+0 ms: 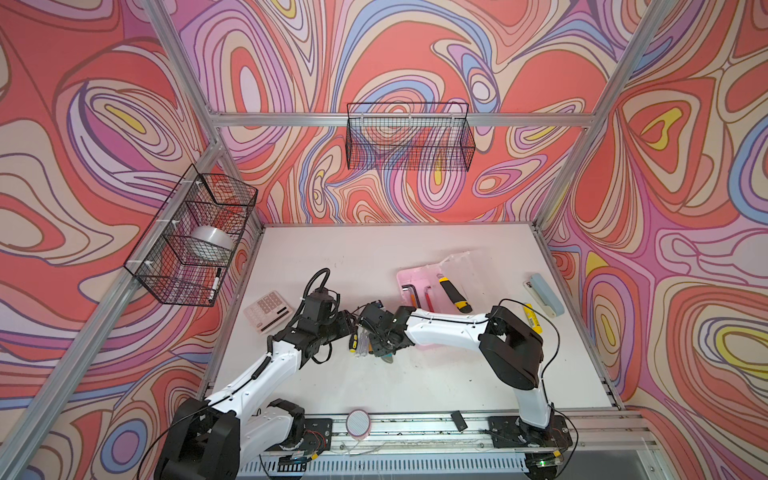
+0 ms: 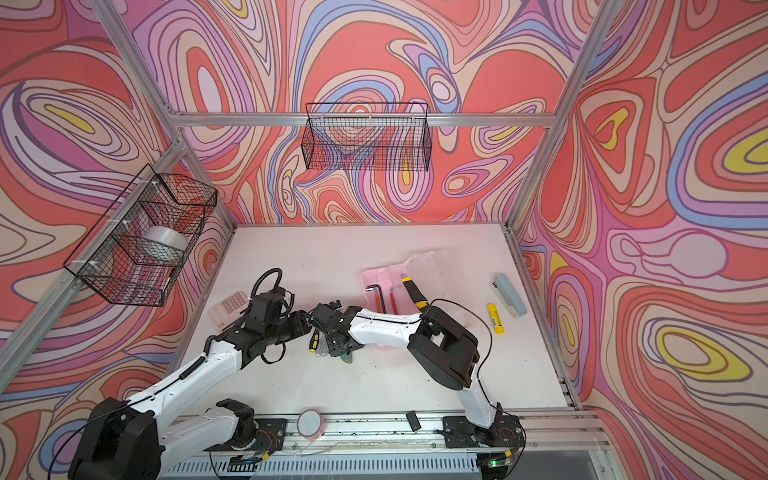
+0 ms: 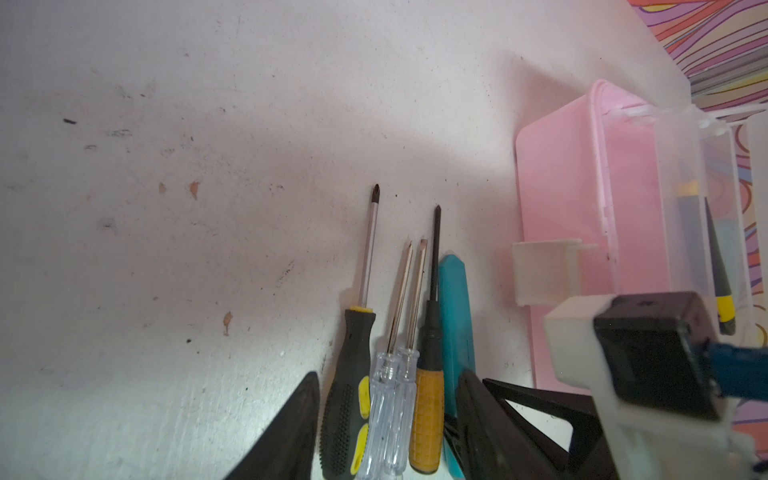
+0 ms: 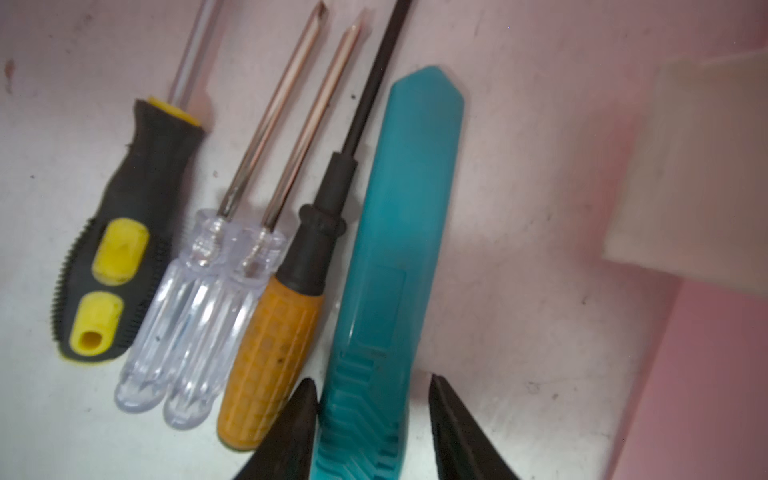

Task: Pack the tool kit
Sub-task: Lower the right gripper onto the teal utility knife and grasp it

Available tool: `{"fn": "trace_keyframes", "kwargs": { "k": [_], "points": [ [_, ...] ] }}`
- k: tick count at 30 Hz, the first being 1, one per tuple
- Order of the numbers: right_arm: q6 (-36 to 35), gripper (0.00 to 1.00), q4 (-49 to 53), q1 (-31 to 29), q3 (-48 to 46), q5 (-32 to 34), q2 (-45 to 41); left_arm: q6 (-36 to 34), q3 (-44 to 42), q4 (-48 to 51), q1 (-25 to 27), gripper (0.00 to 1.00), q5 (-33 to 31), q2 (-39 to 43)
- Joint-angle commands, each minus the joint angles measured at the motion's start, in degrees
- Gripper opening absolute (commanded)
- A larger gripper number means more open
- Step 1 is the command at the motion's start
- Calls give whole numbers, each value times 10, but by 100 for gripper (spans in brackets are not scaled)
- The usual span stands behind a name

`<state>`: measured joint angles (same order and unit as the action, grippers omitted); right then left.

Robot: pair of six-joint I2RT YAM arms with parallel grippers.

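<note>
Left arm [image 1: 266,365] and right arm [image 1: 444,328] bend low, meeting mid-tabletop [image 1: 415,374]. Left gripper [image 3: 387,374] jaws open above the screwdrivers [image 3: 428,395]; right gripper [image 4: 370,378] jaws open astride the teal tool [image 4: 407,208].

Four screwdrivers [image 4: 270,353], two hex keys [image 1: 409,291], one teal tool [image 4: 395,249].

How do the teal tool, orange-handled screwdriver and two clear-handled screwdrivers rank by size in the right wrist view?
1. teal tool
2. orange-handled screwdriver
3. The two clear-handled screwdrivers look alike, unranked.

Open pink case [image 1: 403,279], screwdrivers [image 3: 390,374] and teal tool [image 3: 453,299] alongside
</note>
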<state>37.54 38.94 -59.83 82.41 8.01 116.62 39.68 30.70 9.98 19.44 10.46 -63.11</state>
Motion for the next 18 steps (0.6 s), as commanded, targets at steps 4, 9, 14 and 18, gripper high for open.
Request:
{"fn": "trace_keyframes", "kwargs": {
  "k": [4,9,14,18],
  "points": [
    [-16,46,-4,12,18,6,21,3,-3,-13,-3,53,-6,-9],
    [-25,48,14,12,39,16,37,3,-4,-15,-3,53,-5,-15],
    [-29,48,21,13,45,24,42,4,-6,-16,-2,54,-9,-14],
    [-31,48,24,12,48,29,50,5,-6,-19,-3,54,-9,-15]
  ]
}}
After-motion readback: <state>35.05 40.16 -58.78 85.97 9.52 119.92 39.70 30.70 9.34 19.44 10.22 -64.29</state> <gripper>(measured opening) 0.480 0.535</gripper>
